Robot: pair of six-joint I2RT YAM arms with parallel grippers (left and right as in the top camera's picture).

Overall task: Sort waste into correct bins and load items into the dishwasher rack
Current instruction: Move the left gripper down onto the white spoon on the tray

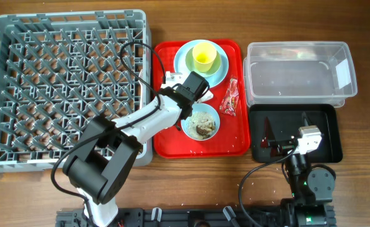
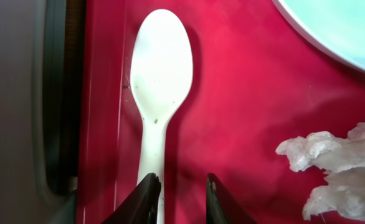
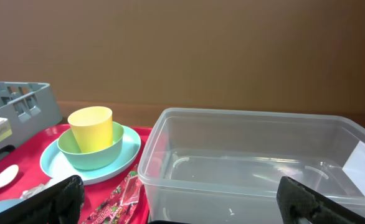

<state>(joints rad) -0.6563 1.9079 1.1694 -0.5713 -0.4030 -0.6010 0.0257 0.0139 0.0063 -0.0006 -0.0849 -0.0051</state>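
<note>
My left gripper (image 1: 188,88) hovers low over the red tray's left side. Its jaws (image 2: 179,186) are open a narrow way. The white spoon (image 2: 161,81) lies flat on the tray, its handle running back against the left finger, with a gap to the right finger. A crumpled tissue (image 2: 338,168) lies to the right. The pale blue plate (image 1: 201,63) carries a bowl and the yellow cup (image 1: 205,57). A second bowl (image 1: 202,121) holds rice and brown scraps. The red wrapper (image 1: 230,98) lies near the tray's right edge. My right gripper (image 1: 298,135) stands open and empty over the black tray (image 1: 327,142).
The grey dishwasher rack (image 1: 68,82) fills the left of the table, its wall close beside the red tray (image 1: 172,142). The clear tub (image 1: 298,69) stands behind the black tray, directly ahead in the right wrist view (image 3: 251,162).
</note>
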